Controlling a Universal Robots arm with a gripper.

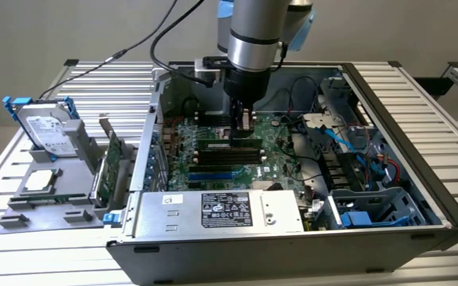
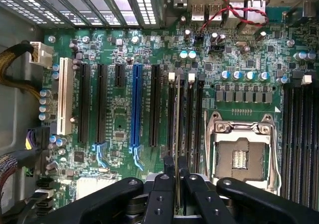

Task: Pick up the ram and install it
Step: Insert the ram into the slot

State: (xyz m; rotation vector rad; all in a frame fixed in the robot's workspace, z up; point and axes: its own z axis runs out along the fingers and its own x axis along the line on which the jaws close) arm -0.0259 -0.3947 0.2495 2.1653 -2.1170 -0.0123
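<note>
The ram (image 2: 178, 114) is seen edge-on as a thin stick running along a black memory slot (image 2: 171, 114) beside the CPU socket (image 2: 240, 157). My gripper (image 2: 176, 163) is shut on it, one black finger on each side of its near end. In the exterior view the gripper (image 1: 245, 126) reaches down into the open computer case (image 1: 420, 179), and the ram (image 1: 231, 142) sits at the row of black slots on the green motherboard (image 1: 277, 158). Whether the stick is seated in the slot or just above it is unclear.
A silver hard drive (image 1: 48, 128) and a taller green expansion card (image 1: 111, 161) stand in a grey holder (image 1: 46, 199) outside the case on the exterior view's left. Inside are the power supply (image 1: 221, 210), drive cages (image 1: 372, 205), loose cables (image 1: 328, 128) and a blue slot (image 2: 134, 107).
</note>
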